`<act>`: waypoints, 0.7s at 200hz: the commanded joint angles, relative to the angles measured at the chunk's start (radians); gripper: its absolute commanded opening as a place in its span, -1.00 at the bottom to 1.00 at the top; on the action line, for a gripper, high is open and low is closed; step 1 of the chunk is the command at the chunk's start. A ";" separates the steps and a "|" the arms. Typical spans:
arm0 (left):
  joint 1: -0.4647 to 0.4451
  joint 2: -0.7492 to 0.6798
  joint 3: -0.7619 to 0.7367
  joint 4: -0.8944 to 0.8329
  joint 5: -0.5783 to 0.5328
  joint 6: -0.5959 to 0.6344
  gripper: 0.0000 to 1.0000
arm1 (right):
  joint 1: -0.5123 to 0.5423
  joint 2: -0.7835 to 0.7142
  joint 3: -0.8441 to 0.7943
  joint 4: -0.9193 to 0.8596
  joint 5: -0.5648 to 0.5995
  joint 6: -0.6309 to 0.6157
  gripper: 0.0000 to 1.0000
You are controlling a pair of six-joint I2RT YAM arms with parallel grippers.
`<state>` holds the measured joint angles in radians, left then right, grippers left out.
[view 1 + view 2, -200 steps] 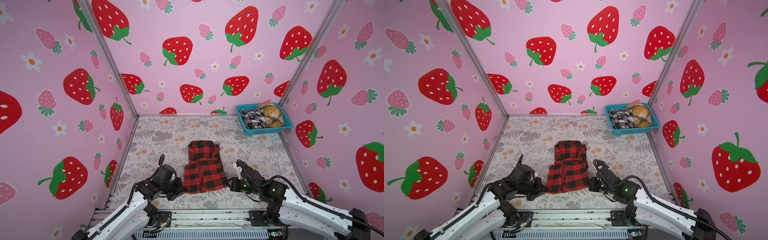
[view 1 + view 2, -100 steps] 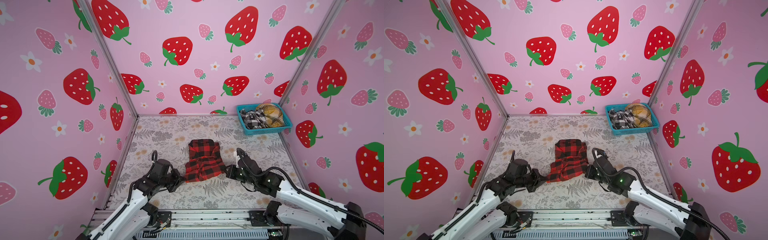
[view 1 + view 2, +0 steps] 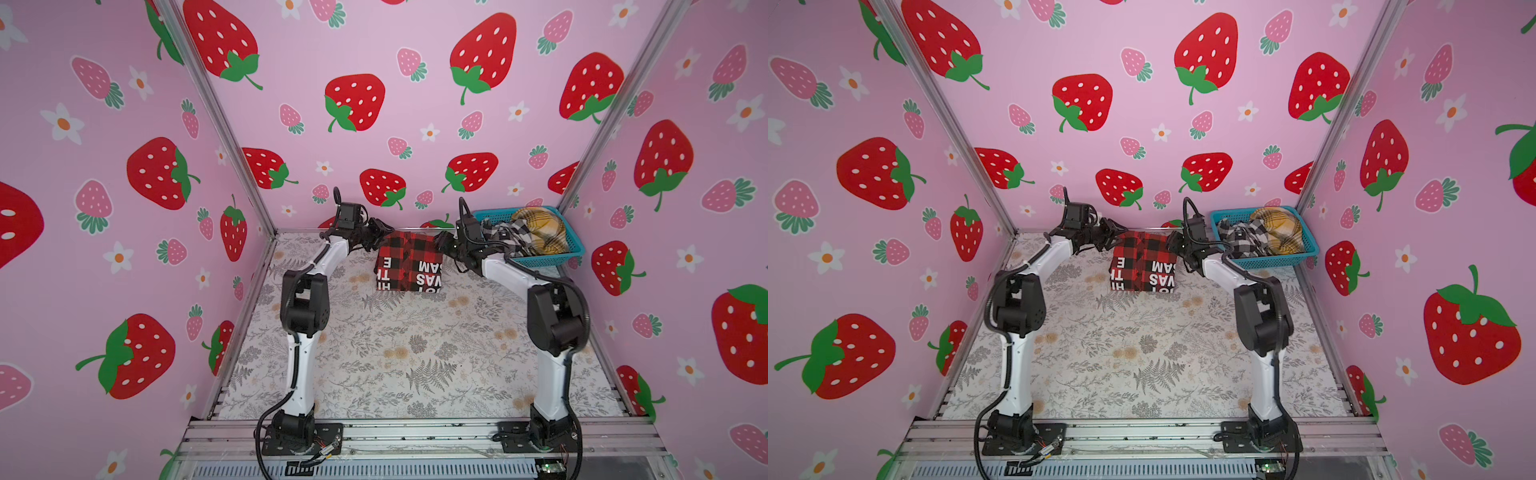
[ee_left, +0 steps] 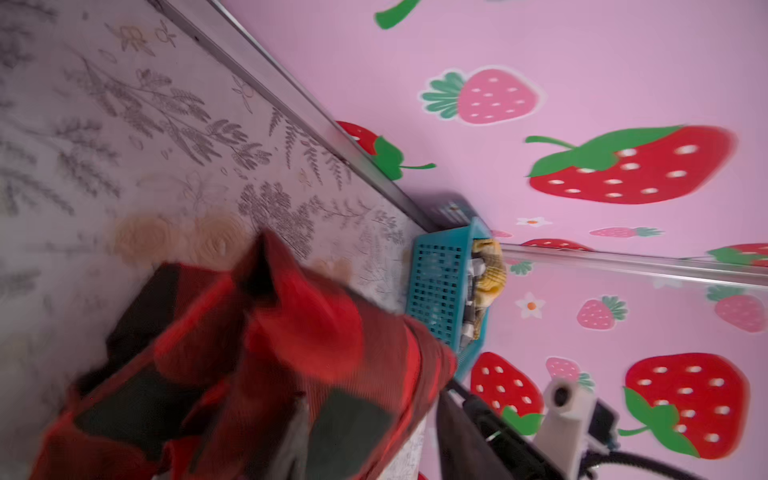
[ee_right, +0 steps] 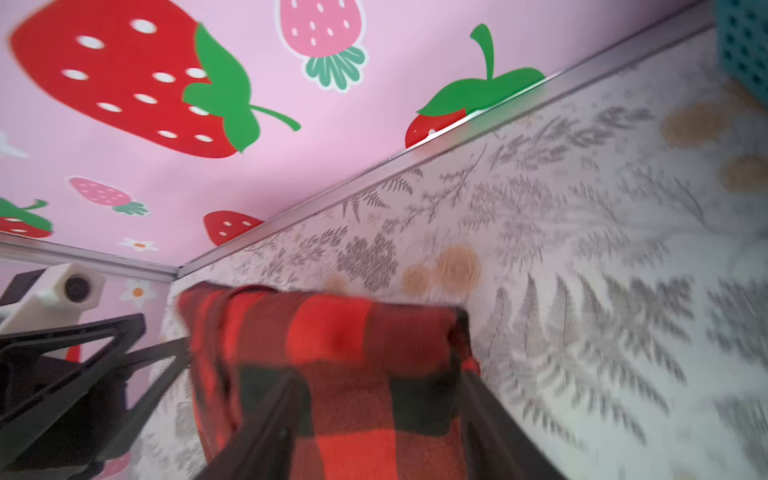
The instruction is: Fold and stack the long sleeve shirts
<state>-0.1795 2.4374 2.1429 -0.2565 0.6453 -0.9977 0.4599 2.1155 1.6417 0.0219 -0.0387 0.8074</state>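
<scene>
I read the red-and-black shirt (image 3: 409, 262) as still in mid-fold over the table (image 3: 415, 353), close to the back wall (image 3: 299, 50). Left fingers (image 5: 83, 332) stand spread at 1 far corner; right fingers (image 5: 257, 432) — also spread — straddle the other far corner's fabric without pinching it.

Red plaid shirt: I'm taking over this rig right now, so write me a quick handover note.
Left gripper: open, at the far left corner of the red shirt.
Right gripper: open, at its far right corner.
The red shirt is in mid-fold over the table, far middle, white lettering up.
Black-and-white shirt and yellow shirt sit crumpled in the teal basket, far right corner.
Under way: folding the red shirt.
Left: back both arms off, fold the other two, stack all three.
</scene>
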 commanded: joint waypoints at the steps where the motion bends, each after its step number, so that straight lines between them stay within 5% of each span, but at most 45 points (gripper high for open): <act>1: 0.055 0.116 0.199 -0.129 0.050 -0.040 0.22 | 0.003 -0.003 -0.023 -0.051 0.010 -0.081 0.50; 22: 0.074 0.006 0.133 -0.085 -0.031 -0.025 0.36 | 0.023 -0.102 -0.132 -0.039 0.064 -0.140 0.62; 46: 0.016 -0.062 0.083 -0.150 -0.069 0.050 0.16 | 0.064 -0.127 -0.128 -0.066 0.106 -0.202 0.50; 93: -0.061 0.005 0.043 -0.202 -0.064 0.090 -0.15 | 0.104 0.150 0.282 -0.333 0.079 -0.345 0.10; 140: -0.075 -0.022 -0.120 -0.209 -0.043 0.093 -0.33 | 0.114 0.209 0.252 -0.376 -0.029 -0.349 0.12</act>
<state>-0.2794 2.4344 2.1334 -0.4229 0.5922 -0.9115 0.5724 2.3005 1.9396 -0.2493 -0.0116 0.4896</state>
